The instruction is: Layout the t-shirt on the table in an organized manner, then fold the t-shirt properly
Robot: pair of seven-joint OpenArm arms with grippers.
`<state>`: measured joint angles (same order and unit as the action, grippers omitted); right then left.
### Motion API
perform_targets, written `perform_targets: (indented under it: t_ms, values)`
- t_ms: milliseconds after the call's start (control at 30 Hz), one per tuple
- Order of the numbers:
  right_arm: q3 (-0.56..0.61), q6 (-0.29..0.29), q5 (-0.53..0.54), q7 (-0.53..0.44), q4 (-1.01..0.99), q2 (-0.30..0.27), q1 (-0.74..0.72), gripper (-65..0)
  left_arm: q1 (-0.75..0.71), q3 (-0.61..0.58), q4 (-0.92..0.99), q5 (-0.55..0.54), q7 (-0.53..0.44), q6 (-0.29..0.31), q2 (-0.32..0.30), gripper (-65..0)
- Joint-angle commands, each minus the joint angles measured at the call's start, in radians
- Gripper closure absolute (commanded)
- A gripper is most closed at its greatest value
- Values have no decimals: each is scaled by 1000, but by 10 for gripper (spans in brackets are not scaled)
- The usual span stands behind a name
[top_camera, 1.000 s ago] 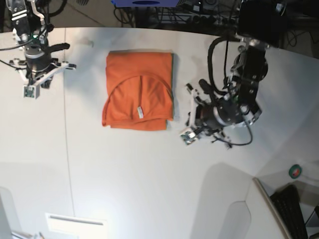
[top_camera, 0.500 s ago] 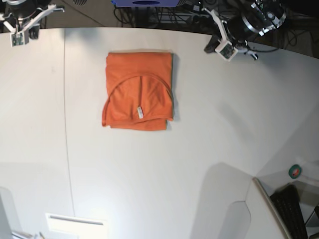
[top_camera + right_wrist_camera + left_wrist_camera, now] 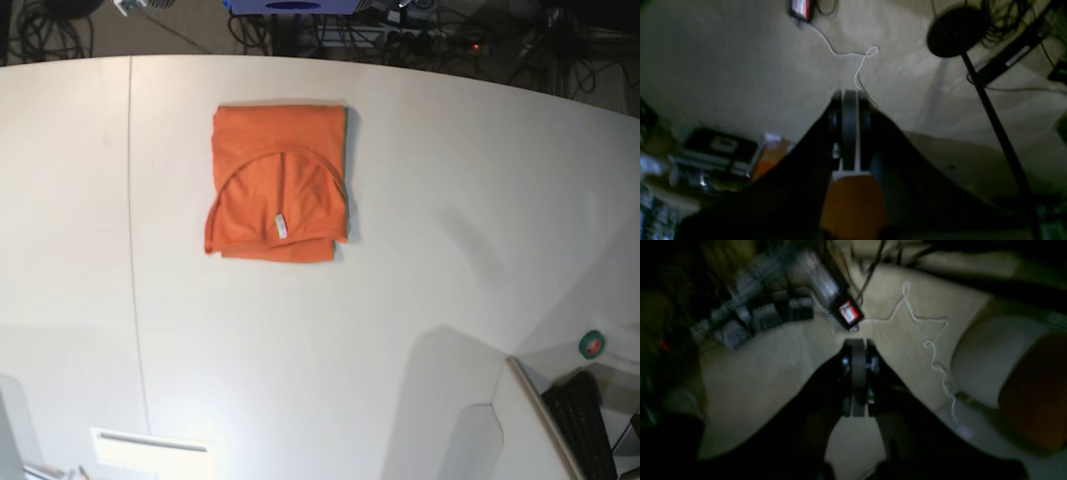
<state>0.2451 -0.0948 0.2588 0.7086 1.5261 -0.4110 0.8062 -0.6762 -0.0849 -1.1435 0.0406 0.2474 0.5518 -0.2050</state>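
Lying folded into a compact rectangle, the orange t-shirt (image 3: 278, 182) occupies the upper middle of the base frame, its rounded neckline arching across the top layer and its small white neck tag (image 3: 281, 227) showing near the lower edge. We see it resting flat on the white table (image 3: 420, 260), just to the right of the thin dark seam line (image 3: 133, 250) that runs down the left part of the frame. No arm appears anywhere in this overhead view.

In the left wrist view we see the left gripper (image 3: 858, 341) at the centre of the frame with its jaws pressed together and nothing between them, raised over a pale floor. A thin white cord (image 3: 930, 343) snakes across that floor to the right of the gripper, and a small device with a red and white label (image 3: 848, 313) lies just above it. A dim orange patch (image 3: 1033, 390) shows at the right edge of this frame, beside a pale rounded surface; we cannot tell what it is.

In the right wrist view we see the right gripper (image 3: 848, 95) likewise closed and empty at the centre of the frame, above the same kind of pale floor. A round black stand base (image 3: 953, 31) sits at the upper right. An orange blur (image 3: 853, 203) fills the gap between the dark fingers at the bottom centre.
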Motion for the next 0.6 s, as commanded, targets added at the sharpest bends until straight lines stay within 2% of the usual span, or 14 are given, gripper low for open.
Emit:
perform_targets:
  t_ms: [0,67,133,167,200,267,333,433,500,567]
  values:
    - [53,-23,7,-24,-81,-10,-14,0,6,-31,86,-3,-55,-40,-4,0]
    - [161,-21,7,-128,-261,-12,-100,0,71,-92,299,-8,-207,-152,-3,0]
    - [247,-21,7,-232,-482,-2,-190,0,161,-158,580,-11,-369,-240,12,0]
    - [276,-21,7,-283,-596,10,-239,0,215,-183,724,-11,-441,-264,32,0]
    - [308,-21,7,-349,-727,45,-293,0,273,-203,890,-11,-514,-273,55,0]
    - [349,-21,4,-511,-1014,106,-391,0,378,-221,1143,-11,-649,-275,89,0]
    - [377,-21,4,-706,-1248,159,-465,0,411,-220,1143,-11,-738,-276,101,0]
    - [380,-21,4,-1013,-1424,194,-491,0,408,-201,1143,-48,-719,-278,100,0]
    - [380,-21,6,-1107,-1426,194,-476,0,382,-164,1086,-107,-708,-278,95,0]
    - [380,-21,6,-1111,-1421,202,-462,0,364,-151,1014,-153,-704,-278,88,0]
